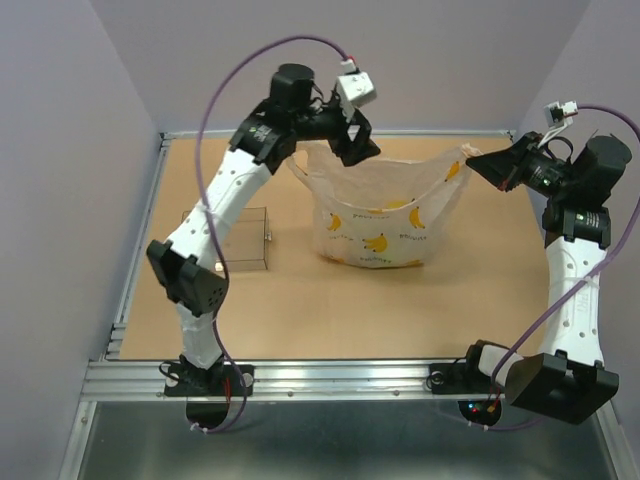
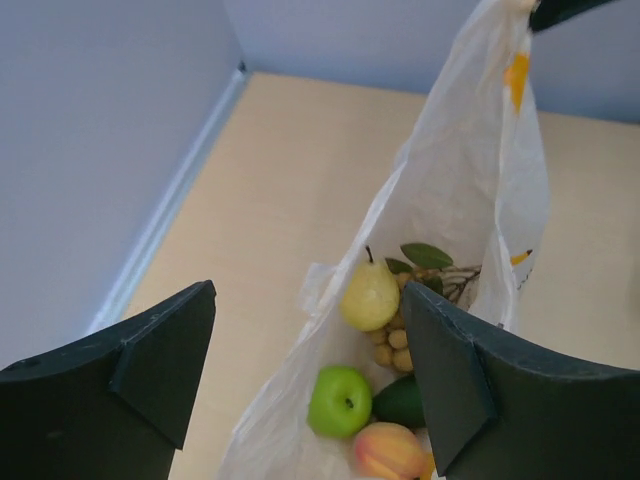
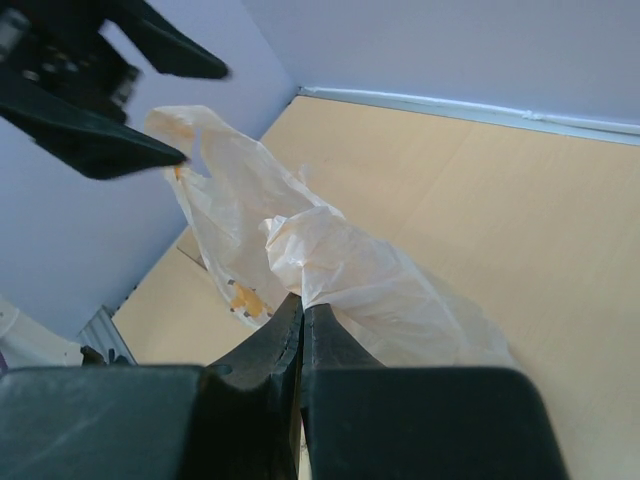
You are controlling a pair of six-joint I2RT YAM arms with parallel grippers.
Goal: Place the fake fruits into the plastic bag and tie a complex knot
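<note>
Plastic bag (image 1: pixel 380 225) near the table's far edge holds fake fruits (image 2: pixel 370 296). Right gripper (image 3: pixel 302 306) pinches its handle. Left gripper (image 2: pixel 308 295) gapes wide, empty.

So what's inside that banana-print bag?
A yellow pear, green apple, peach, a dark green fruit and small tan balls with a leaf. The fruits on top hide whatever lies beneath them.
</note>
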